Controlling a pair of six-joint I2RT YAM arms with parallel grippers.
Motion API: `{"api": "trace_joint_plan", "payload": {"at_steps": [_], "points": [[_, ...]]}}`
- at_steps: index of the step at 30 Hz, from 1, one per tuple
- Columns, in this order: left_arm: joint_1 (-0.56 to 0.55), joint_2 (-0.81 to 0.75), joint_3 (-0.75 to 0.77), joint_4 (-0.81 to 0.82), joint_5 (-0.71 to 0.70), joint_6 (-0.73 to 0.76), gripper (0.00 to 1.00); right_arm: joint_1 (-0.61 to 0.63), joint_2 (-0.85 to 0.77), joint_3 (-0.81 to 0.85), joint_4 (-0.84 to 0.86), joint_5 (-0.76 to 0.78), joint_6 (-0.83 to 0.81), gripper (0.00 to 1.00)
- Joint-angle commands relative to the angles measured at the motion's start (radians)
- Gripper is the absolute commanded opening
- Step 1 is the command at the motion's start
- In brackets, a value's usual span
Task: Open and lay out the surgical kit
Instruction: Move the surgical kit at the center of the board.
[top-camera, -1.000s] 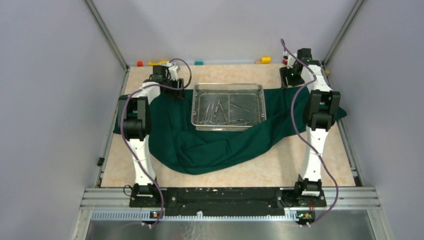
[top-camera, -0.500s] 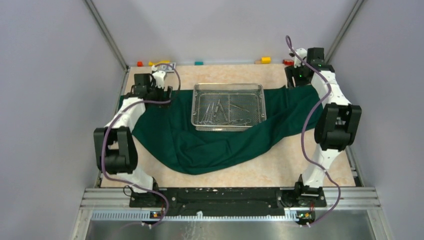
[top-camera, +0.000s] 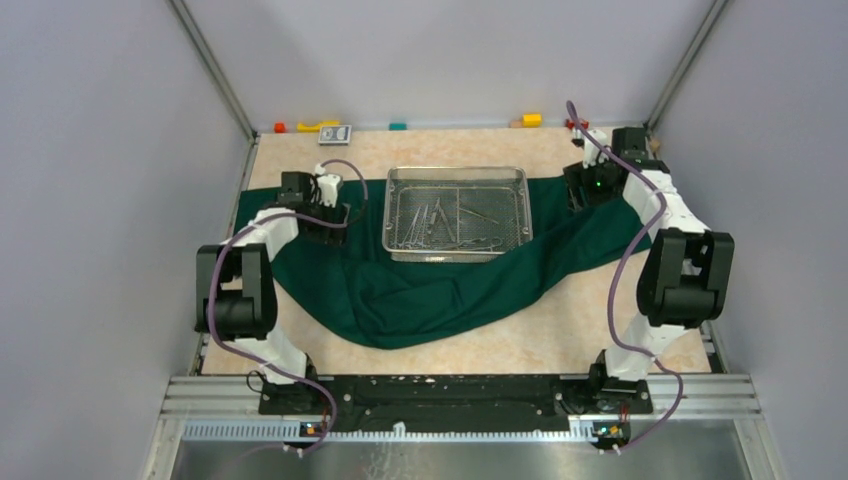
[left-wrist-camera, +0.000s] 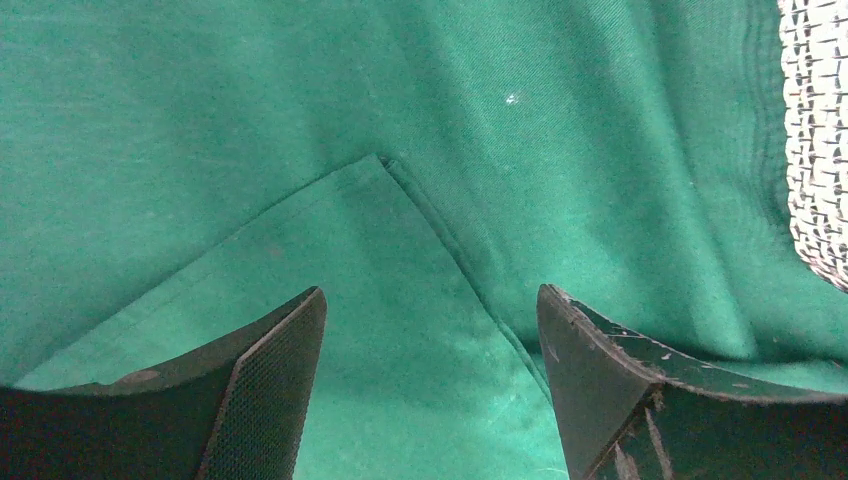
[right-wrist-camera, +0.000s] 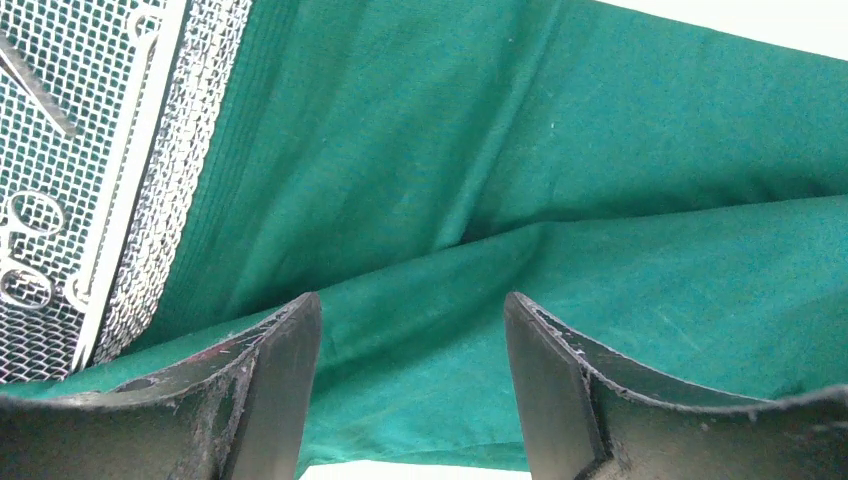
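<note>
The dark green cloth (top-camera: 420, 290) lies spread across the table, its front edge sagging in a curve. On it stands the silver wire-mesh tray (top-camera: 522, 205), with slim steel instruments (top-camera: 440, 222) lying inside. My left gripper (top-camera: 325, 218) hovers over the cloth just left of the tray. It is open, and a folded cloth corner (left-wrist-camera: 380, 165) lies ahead of the fingers, with nothing between them. My right gripper (top-camera: 582, 192) is over the cloth right of the tray, also open and empty. The tray's mesh wall (right-wrist-camera: 170, 180) and ring handles (right-wrist-camera: 25, 215) show at the left of the right wrist view.
Small coloured blocks (top-camera: 531, 120) and a small card (top-camera: 341, 133) sit along the back wall. Grey enclosure walls stand close on both sides. Bare beige tabletop (top-camera: 600, 320) shows in front of the cloth.
Both arms swung their elbows outward and drew back a little toward the front. The cloth's right end is now hidden under the right arm. The left jaws widened.
</note>
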Motion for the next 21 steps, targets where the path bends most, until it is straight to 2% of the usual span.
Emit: {"api": "trace_joint_plan", "payload": {"at_steps": [1,7,14,19,21], "points": [[-0.005,0.048,0.005,0.025,-0.01,-0.008,0.81,-0.003,-0.082,-0.03,0.019,-0.052,0.0,0.66],[-0.004,0.056,-0.032,0.033,-0.051,0.022,0.75,-0.003,-0.089,-0.048,0.021,-0.04,-0.005,0.66],[-0.004,0.074,-0.042,0.016,-0.058,0.039,0.62,-0.003,-0.089,-0.05,0.019,-0.041,-0.006,0.65],[-0.005,0.055,-0.056,0.013,-0.057,0.048,0.46,-0.004,-0.096,-0.053,0.022,-0.036,-0.01,0.65],[-0.005,0.05,-0.056,0.008,-0.05,0.049,0.36,-0.003,-0.097,-0.052,0.019,-0.036,-0.011,0.65]]}}
